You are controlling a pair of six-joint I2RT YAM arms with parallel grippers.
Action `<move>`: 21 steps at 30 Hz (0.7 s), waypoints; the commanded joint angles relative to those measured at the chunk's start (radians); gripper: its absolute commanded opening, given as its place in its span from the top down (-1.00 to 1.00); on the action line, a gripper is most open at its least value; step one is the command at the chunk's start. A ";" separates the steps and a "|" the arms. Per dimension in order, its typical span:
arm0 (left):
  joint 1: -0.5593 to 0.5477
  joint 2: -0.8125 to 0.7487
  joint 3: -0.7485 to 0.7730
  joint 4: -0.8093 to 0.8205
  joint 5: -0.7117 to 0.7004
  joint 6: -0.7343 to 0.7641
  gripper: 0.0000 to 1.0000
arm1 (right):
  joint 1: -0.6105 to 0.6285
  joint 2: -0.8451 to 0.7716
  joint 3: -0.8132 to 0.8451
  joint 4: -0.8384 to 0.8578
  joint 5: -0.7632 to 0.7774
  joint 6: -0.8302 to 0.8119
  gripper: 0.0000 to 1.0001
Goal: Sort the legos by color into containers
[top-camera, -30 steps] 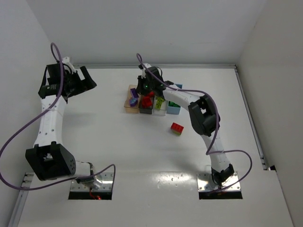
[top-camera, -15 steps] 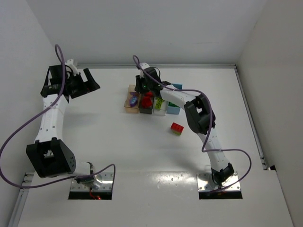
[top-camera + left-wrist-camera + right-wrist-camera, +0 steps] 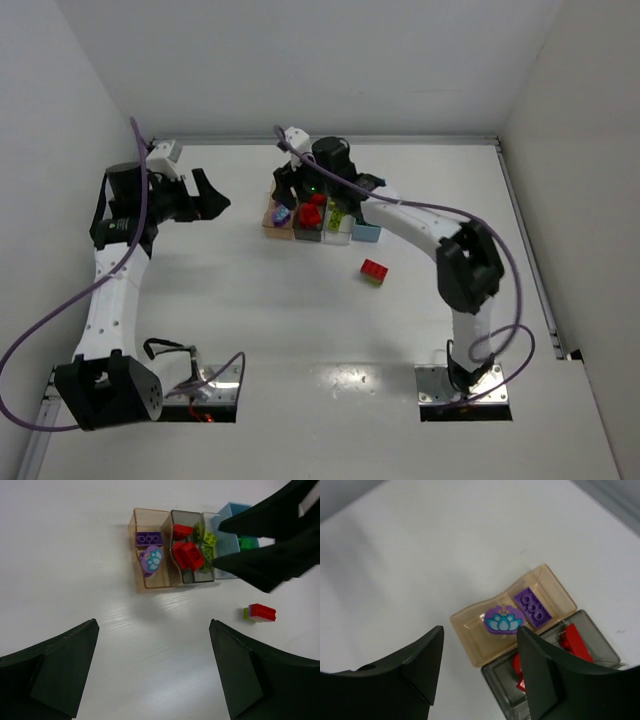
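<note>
- You have the white table [image 3: 250, 320] under both arms. The four containers stand on its far middle part, in one row, side touching side.
- The right gripper [image 3: 480, 632] hangs above the left end of this row. Its fingers stand apart and nothing is between them.
- The left gripper [image 3: 152, 630] is at the left of the table, well apart from the row and turned toward it. Its fingers are spread wide and hold nothing.
- The tan bin [image 3: 145, 582] is the left one of the row, under the right gripper. It holds a purple brick [image 3: 149, 538] and a round purple piece with a blue flower [image 3: 503, 621]. In the right wrist view the flower piece lies just above the gap between the fingers.
- The dark grey bin [image 3: 197, 577] next to it holds the red bricks [image 3: 187, 554].
- The clear bin [image 3: 207, 516] holds a lime brick [image 3: 209, 537].
- The light blue bin [image 3: 231, 507] is the right one. It holds a green brick [image 3: 246, 542], partly hidden by the right arm.
- One red-and-lime cluster [image 3: 375, 271] lies loose on the table, on the near side of the row and to its right, apart from both grippers.
</note>
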 commanded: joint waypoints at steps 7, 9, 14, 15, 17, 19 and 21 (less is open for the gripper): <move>-0.100 -0.032 -0.044 0.075 0.030 0.044 -1.00 | -0.058 -0.485 -0.205 -0.521 -0.155 -0.354 -0.43; -0.123 -0.009 -0.022 0.075 0.008 0.044 -1.00 | -0.083 -0.557 -0.268 -0.654 -0.117 -0.406 -0.43; -0.195 0.031 0.051 0.075 -0.108 0.025 -1.00 | -0.107 -0.625 -0.418 -0.871 -0.099 -0.592 -0.38; -0.195 0.045 0.061 0.075 -0.124 0.015 -1.00 | -0.107 -0.625 -0.440 -0.891 -0.085 -0.601 -0.38; -0.195 0.054 0.072 0.075 -0.124 0.005 -1.00 | -0.117 -0.625 -0.481 -0.900 -0.056 -0.632 -0.35; -0.206 0.054 0.060 0.075 -0.133 0.016 -1.00 | -0.127 -0.625 -0.532 -0.868 -0.022 -0.641 -0.32; -0.206 0.054 0.049 0.075 -0.142 0.016 -1.00 | -0.137 -0.615 -0.563 -0.844 0.007 -0.652 -0.28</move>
